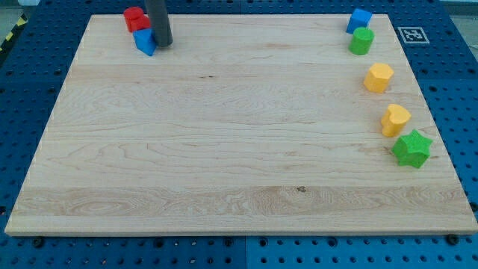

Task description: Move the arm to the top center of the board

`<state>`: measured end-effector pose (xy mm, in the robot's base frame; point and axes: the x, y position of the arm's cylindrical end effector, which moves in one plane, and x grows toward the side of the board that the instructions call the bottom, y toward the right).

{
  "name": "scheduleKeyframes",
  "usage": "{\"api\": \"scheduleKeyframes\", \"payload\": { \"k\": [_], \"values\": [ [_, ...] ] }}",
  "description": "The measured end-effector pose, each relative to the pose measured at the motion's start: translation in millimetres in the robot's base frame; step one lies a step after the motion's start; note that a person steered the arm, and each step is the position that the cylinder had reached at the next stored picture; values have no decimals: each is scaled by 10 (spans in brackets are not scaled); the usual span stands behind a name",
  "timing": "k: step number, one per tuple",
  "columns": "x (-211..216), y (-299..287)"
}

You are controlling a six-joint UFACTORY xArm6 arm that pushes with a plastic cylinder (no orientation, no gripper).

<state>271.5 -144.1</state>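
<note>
Your tip (163, 45) sits touching the blue block (144, 41), just beside the red block (135, 18). No claw here, just a bare rod holding nothing. Top centre of the board (224, 149) lies toward the view's right of the tip.

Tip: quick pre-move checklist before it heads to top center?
1. My tip visible: ok, near the view's top left.
2. Tip clear of blocks: not ok, it looks to touch the blue block; red block just above-left.
3. Path rightward along the top edge free of blocks: ok.
4. Board top center unoccupied: ok.
5. Right-side blocks off the route: ok, the blue cube sits in the far corner.
</note>
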Motion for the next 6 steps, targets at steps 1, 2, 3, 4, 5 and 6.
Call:
{"api": "scheduleKeyframes", "payload": {
  "k": [1,2,3,4,5,6],
  "values": [
    [50,197],
    [16,847],
    [-466,1139],
    [-788,1269],
    [-789,1290],
    [-789,1290]
  ]
}}
